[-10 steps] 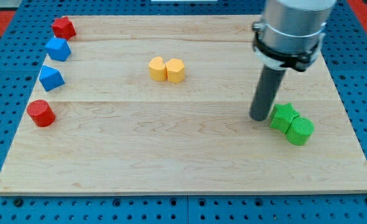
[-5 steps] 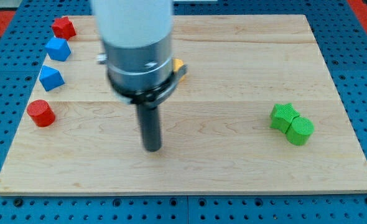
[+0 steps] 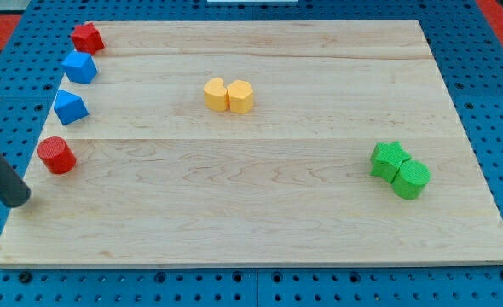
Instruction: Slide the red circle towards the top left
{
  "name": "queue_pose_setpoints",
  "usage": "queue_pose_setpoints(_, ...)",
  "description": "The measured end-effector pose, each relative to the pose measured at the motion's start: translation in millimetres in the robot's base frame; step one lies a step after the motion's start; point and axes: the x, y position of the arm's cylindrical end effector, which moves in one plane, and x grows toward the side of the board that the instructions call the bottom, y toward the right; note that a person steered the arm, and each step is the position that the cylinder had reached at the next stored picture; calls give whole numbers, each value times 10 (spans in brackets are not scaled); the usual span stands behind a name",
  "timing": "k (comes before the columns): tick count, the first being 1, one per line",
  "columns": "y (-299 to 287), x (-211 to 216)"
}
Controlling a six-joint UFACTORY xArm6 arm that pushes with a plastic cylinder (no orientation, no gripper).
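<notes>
My tip (image 3: pixel 18 202), a bare rod with no pincer, sits below-left of the red circle (image 3: pixel 56 155), among two red, two blue, two yellow and two green blocks.

A pale wooden board surface (image 3: pixel 260 213) lies on a blue pegboard (image 3: pixel 499 94). Two touching yellow blocks (image 3: pixel 228 95) sit near its middle top; two touching green blocks (image 3: pixel 400 170) at the view's right; two blue blocks (image 3: pixel 74 85) and a red star-like block (image 3: pixel 87 37) along the left edge.

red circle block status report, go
My tip sits below-left of the red circle block, apart. Two blue blocks and a red block line the top-left path.
</notes>
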Motion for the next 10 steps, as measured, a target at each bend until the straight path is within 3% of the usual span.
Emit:
queue_pose_setpoints(2, 20, -376)
queue_pose_setpoints(10, 1267, -986)
